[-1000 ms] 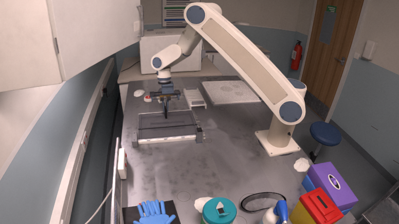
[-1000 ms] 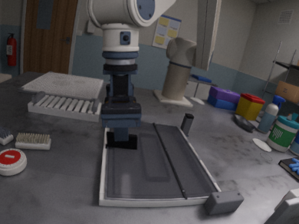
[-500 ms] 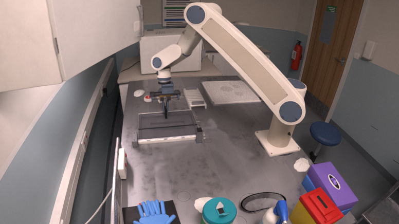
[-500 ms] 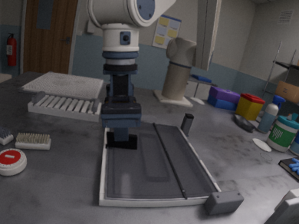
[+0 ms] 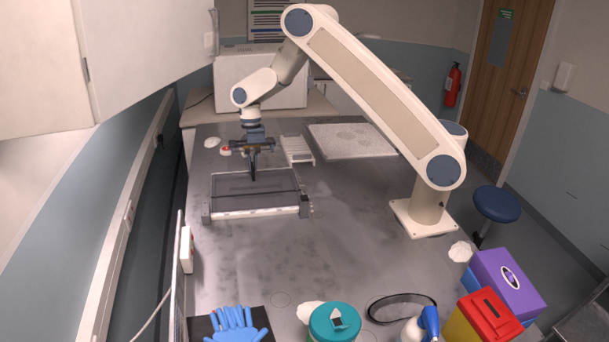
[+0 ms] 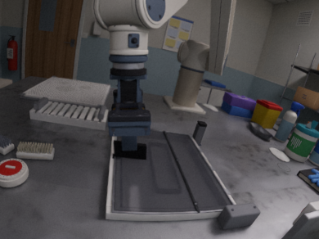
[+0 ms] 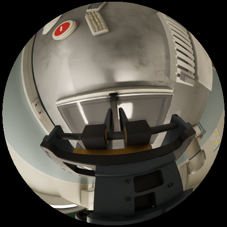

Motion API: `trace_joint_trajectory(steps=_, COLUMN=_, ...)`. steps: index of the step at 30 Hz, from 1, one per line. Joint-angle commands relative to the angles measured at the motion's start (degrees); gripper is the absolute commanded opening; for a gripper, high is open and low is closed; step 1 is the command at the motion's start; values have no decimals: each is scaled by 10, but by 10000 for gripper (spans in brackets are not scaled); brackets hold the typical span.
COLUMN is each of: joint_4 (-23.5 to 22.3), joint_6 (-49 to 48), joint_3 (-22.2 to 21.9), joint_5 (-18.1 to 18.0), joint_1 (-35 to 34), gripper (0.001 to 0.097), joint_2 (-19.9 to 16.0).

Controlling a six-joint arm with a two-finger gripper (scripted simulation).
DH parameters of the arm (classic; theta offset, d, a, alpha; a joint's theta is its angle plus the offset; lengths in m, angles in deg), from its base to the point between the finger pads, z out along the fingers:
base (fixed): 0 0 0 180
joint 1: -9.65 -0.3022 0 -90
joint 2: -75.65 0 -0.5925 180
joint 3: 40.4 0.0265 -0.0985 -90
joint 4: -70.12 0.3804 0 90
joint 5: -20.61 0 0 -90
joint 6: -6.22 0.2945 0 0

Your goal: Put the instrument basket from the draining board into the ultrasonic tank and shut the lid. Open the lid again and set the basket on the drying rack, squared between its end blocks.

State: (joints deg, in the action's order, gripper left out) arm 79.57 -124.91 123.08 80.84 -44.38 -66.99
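Observation:
The tank lid's handle [image 7: 114, 108] is a thin upright tab at the far edge of the lid, and my gripper [image 7: 115, 121] is clamped on it with a finger on either side. The lid [image 6: 163, 174] is a dark flat panel lying closed over the ultrasonic tank [image 5: 254, 191], set in the worktop left of centre. My gripper [image 5: 253, 170] comes straight down onto the lid's far edge. The basket is hidden. The slatted white drying rack [image 5: 297, 149] lies to the right of the tank. The perforated draining board [image 5: 352, 140] lies further right and holds nothing.
Behind the tank lie a red timer [image 5: 225, 149], a scrub brush [image 6: 35, 150] and a white pad [image 5: 211, 141]. The arm's base [image 5: 427, 212] stands to the right. Gloves [image 5: 235, 325], a wipes tub [image 5: 335, 323], a spray bottle and coloured bins [image 5: 498, 293] sit at the near edge.

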Motion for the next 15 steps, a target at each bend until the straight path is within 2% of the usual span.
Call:
trace_joint_trajectory(steps=1, joint_4=0, joint_6=0, joint_3=0, joint_5=0, joint_1=0, gripper=148, joint_2=0)
trace_joint_trajectory(steps=15, joint_4=0, joint_6=0, joint_3=0, joint_5=0, joint_1=0, gripper=428, joint_2=0)
